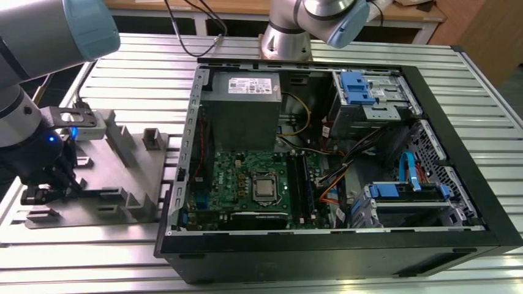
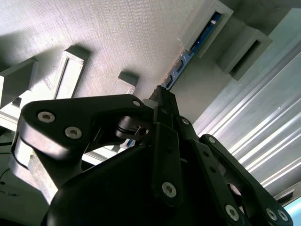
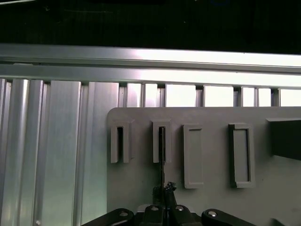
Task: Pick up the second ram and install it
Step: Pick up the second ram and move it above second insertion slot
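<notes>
Gripper (image 1: 39, 195) sits low over the grey fixture block (image 1: 122, 180) at the exterior view's left, beside the open computer case (image 1: 457, 122). The second ram (image 2: 193, 47) stands on edge in the fixture's slots. The jaws are clenched on its middle in the first wrist view.

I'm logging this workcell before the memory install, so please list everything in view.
table: one, silver, slotted, under everything.
computer case: one, black, open, on the table.
motherboard: one, green, inside the case.
power supply: one, grey, inside the case.
drive brackets: two, blue, inside the case.
fixture block: one, grey, on the table, exterior view's left of the case.
second ram: one, dark blue, standing on edge in a fixture block slot.
arms: two, grey with light-blue caps, one over the fixture block, one behind the case.
gripper: one, black, shut on the second ram.
</notes>
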`<state>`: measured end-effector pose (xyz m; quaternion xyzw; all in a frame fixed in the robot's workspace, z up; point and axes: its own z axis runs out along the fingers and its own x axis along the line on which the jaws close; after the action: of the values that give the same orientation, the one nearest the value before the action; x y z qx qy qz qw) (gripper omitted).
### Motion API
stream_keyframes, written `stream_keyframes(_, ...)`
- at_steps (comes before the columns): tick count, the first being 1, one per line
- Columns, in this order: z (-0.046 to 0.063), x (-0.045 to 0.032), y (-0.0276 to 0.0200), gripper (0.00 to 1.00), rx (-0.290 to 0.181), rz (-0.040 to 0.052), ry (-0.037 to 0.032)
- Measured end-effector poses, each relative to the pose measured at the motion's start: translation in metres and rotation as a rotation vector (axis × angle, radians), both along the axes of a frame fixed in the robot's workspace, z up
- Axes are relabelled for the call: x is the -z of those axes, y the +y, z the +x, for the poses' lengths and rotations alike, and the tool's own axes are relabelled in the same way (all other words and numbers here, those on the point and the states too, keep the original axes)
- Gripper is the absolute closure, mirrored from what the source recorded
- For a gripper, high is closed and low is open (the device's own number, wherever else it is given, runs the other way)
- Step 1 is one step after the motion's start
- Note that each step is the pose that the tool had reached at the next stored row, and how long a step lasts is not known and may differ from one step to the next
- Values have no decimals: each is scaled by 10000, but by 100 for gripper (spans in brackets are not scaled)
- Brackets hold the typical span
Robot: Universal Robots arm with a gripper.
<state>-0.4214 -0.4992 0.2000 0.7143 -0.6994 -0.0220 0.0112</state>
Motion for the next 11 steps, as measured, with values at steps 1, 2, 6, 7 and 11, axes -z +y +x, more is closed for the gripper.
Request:
stream_keyframes(1,0,0,0,92,0,0,0)
stream_keyframes(2,0,0,0,92,0,1,0)
stream_keyframes(6,0,0,0,92,0,2,0)
stream_keyframes(7,0,-2,0,92,0,2,-1)
stream_keyframes(11,0,-45,0,92,1,1,1)
